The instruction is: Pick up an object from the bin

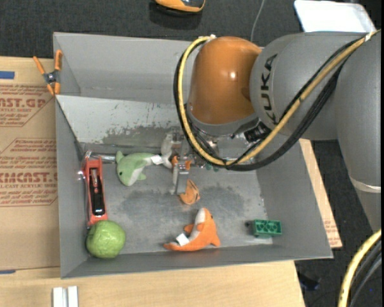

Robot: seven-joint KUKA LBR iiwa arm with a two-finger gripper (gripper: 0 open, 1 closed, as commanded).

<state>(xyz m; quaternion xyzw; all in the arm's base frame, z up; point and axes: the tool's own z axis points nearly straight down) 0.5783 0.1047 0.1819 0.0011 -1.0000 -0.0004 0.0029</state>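
My gripper (176, 164) hangs low over the middle of the bin, just under the arm's orange dome. A small orange-brown piece (189, 193) lies on the floor right below it, touching or nearly touching its lower tip. A green dolphin toy (133, 166) lies just to the left of the gripper, with its pale tail pointing towards it. Below, towards the front wall, rests an orange and white fish toy (198, 234).
A red and black hand tool (94, 190) lies along the left wall, with a green ball (105, 238) in the front left corner. A small green building brick (265, 228) sits at the front right. The arm and its dome cover the back right of the bin.
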